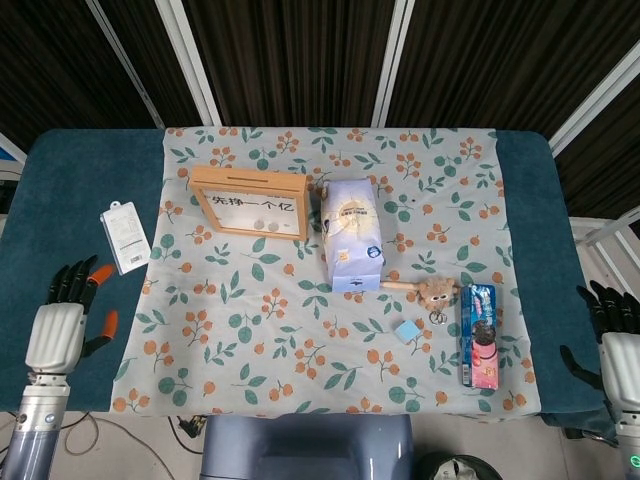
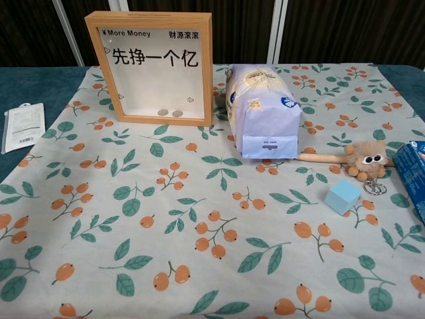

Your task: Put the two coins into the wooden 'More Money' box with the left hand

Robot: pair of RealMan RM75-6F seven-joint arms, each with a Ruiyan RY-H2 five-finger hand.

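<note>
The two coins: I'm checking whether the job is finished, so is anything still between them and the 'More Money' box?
Nothing visible is. Both coins already lie inside the wooden 'More Money' box, at the bottom behind its clear front. The left hand is open at the table's near left edge, holding nothing, far from the box.

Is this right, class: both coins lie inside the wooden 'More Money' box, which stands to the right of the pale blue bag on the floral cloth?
One detail is wrong. The wooden 'More Money' box stands to the left of the pale blue bag, not the right, as the chest view shows. The rest holds: both coins lie at its bottom behind the clear front, on the floral cloth.
</note>
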